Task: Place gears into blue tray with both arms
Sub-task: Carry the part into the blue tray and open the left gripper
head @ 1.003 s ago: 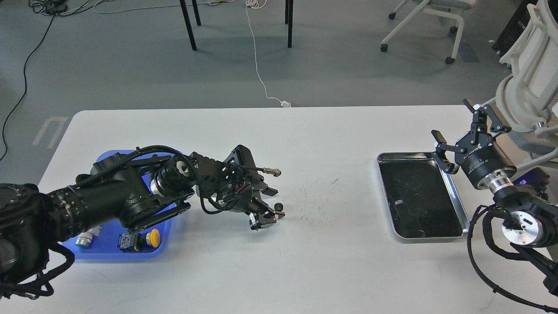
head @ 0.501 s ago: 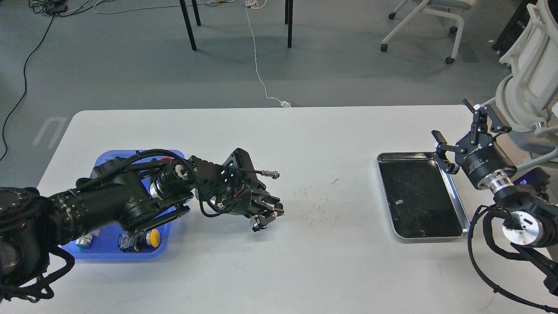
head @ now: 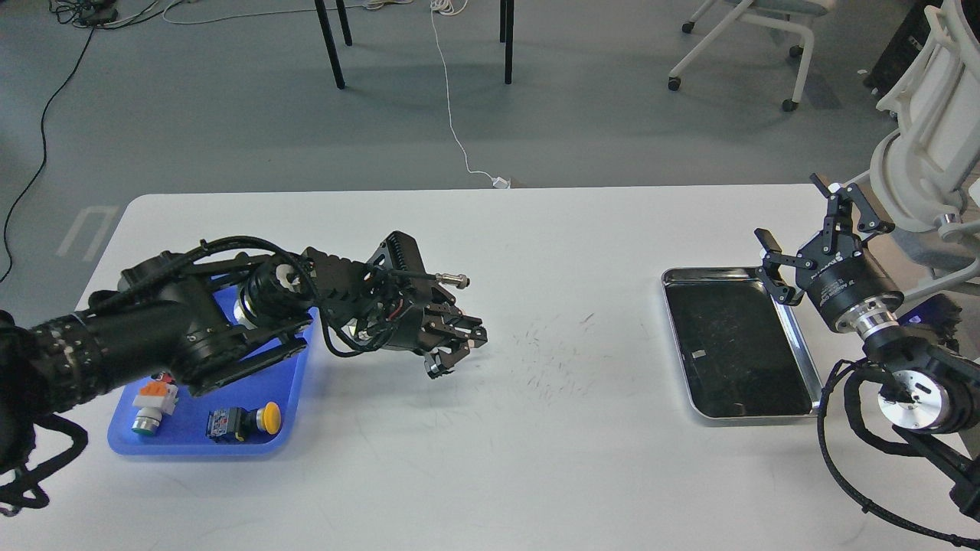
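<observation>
My left gripper hangs a little above the white table, right of the blue tray. Its fingers are closed together on a gear, which is too small and dark to pick out between them. The spot on the table where that gear lay is now bare. No other gear shows in this view. My left arm covers the tray's upper part. My right gripper stands open and empty at the far right, above the back corner of the silver tray.
In the blue tray lie a green-capped push button and a yellow-capped one. The silver tray has a black lining. Scuff marks dot the table's middle. Chairs and cables are on the floor beyond the table.
My left gripper closed on the gear lying on the table, then lifted and drew back left toward the blue tray. The right arm has barely moved.
</observation>
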You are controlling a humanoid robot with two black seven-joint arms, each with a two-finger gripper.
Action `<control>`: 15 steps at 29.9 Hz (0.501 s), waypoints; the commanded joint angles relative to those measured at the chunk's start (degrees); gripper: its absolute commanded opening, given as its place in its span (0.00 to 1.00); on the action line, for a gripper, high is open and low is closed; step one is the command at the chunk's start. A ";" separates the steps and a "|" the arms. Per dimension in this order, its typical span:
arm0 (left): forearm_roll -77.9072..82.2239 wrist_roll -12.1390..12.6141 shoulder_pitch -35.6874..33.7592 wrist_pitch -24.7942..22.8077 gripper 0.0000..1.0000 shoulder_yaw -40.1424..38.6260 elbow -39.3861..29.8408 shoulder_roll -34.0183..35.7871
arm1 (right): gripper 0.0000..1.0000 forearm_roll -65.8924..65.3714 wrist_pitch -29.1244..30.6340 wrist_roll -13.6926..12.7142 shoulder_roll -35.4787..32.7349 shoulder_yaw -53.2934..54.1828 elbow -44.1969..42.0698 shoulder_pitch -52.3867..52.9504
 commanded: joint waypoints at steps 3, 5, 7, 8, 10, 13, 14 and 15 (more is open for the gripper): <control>-2.57 -0.02 0.16 -0.45 0.14 0.45 -5.08 13.22 | 0.97 -0.02 0.01 0.00 0.18 -0.22 -0.07 0.09; -2.57 -0.02 1.13 -0.45 0.15 0.80 -5.09 17.26 | 0.97 -0.02 0.01 0.00 0.18 -0.22 -0.07 0.27; -2.66 -0.02 3.14 -0.54 0.15 0.72 -5.09 20.78 | 0.97 -0.02 0.01 0.00 0.18 -0.39 0.02 0.27; -2.66 -0.02 4.11 -0.54 0.15 0.46 -5.00 22.28 | 0.97 -0.02 0.01 0.00 0.18 -0.39 0.02 0.36; -2.66 -0.02 5.43 -0.45 0.15 0.19 -4.82 25.18 | 0.97 -0.02 0.01 0.00 0.09 -0.39 0.02 0.36; -2.66 -0.02 8.07 -0.10 0.15 -0.07 -4.82 28.96 | 0.97 -0.03 0.01 0.00 0.09 -0.57 -0.16 0.53; -2.66 -0.02 8.77 -0.01 0.15 -0.25 -4.82 29.76 | 0.97 -0.02 0.01 0.00 0.09 -0.57 -0.16 0.53; -2.57 -0.02 9.65 -0.01 0.15 -0.77 -4.82 30.20 | 0.97 -0.11 0.01 0.00 0.09 -0.57 -0.16 0.53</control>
